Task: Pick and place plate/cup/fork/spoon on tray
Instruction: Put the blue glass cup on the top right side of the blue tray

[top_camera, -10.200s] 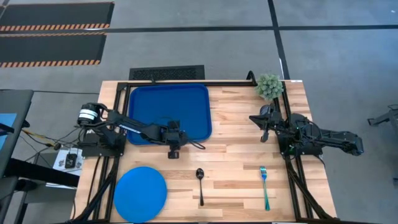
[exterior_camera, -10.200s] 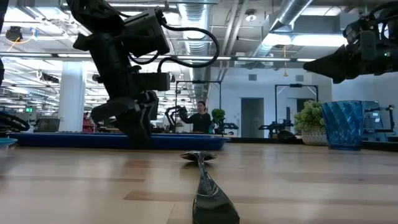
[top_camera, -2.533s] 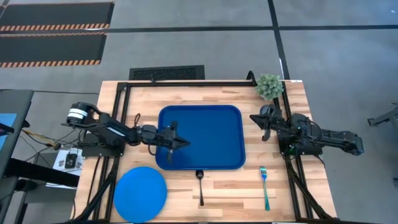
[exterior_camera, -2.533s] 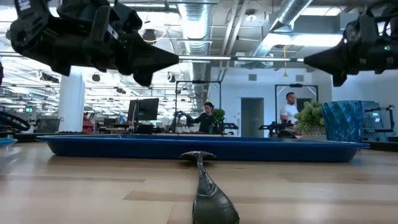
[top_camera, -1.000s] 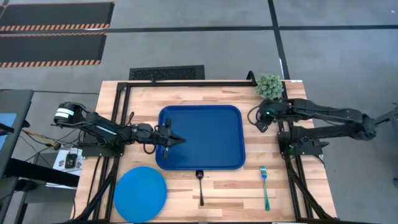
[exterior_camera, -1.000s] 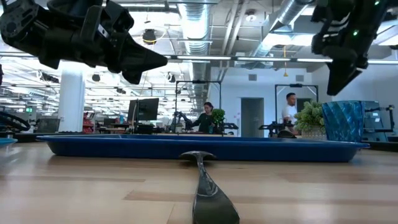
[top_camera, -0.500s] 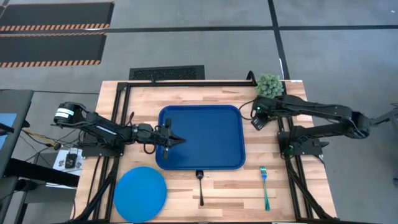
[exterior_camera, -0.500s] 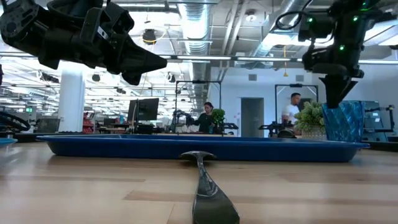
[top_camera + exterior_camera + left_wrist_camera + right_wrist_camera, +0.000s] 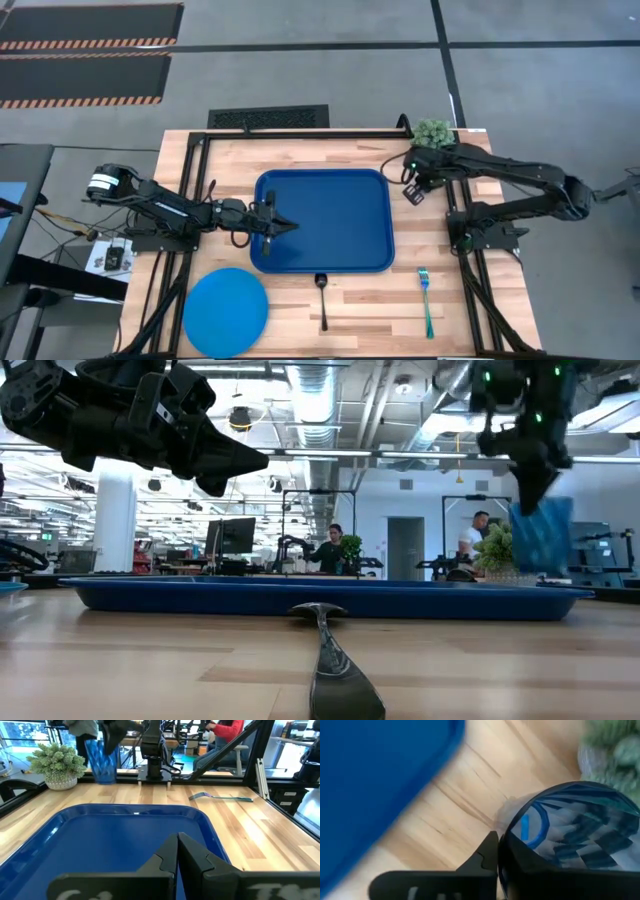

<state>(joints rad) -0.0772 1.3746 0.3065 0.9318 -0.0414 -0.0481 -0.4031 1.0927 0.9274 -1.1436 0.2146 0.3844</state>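
Observation:
The dark-blue tray (image 9: 322,221) lies in the middle of the table. My left gripper (image 9: 288,225) hovers shut above its left part (image 9: 177,847). Near the far right corner, my right gripper (image 9: 527,495) is shut on the translucent blue cup (image 9: 541,536), next to a small potted plant (image 9: 433,133). The bright-blue plate (image 9: 225,311) lies flat at the near left. The dark spoon (image 9: 322,298) lies just in front of the tray's near rim. At the near right lies the teal fork (image 9: 427,300). My right gripper pinches the cup's wall at the rim (image 9: 509,824), on the side toward the tray. One finger (image 9: 487,854) is outside the cup and the other is inside. The fingers point down from above. The cup hangs upright below them, its bottom (image 9: 541,568) clear of the table.
The potted plant (image 9: 497,550) stands right behind the cup at the far right corner. A black frame rail (image 9: 300,133) runs along the table's far edge. Bare wood lies between the tray's right rim and the right arm's base (image 9: 485,235).
My right gripper has reached toward the far edge, come down onto the cup beside the plant and taken hold of it. The cup, which stood on the table, now hangs a little above it and has shifted slightly toward the tray.

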